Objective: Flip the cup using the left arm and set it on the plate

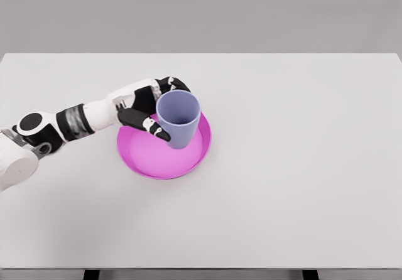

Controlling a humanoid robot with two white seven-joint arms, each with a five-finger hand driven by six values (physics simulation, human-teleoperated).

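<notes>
Handling: I judged the cup (178,120) light and rigid, with smooth walls likely to slip under a loose grip; the mid-wall, below the rim, seemed to me the safest place to take hold.
Appearance: the cup was a plain lavender-blue tumbler without handle, its mouth turned upward and its inside empty.
Position: the cup stood or hung over the far part of the pink plate (157,159); I could not tell whether its base touched the plate.
Left hand: the left hand (151,107) reached in from the picture's left, its fingers (155,128) wrapped around the cup's wall, thumb on the near side.
Right hand: none was visible to me.
Plate: it lay flat on the white bench (301,167), left of centre.
Stage: as I read it, the flip was done and only release remained.
</notes>
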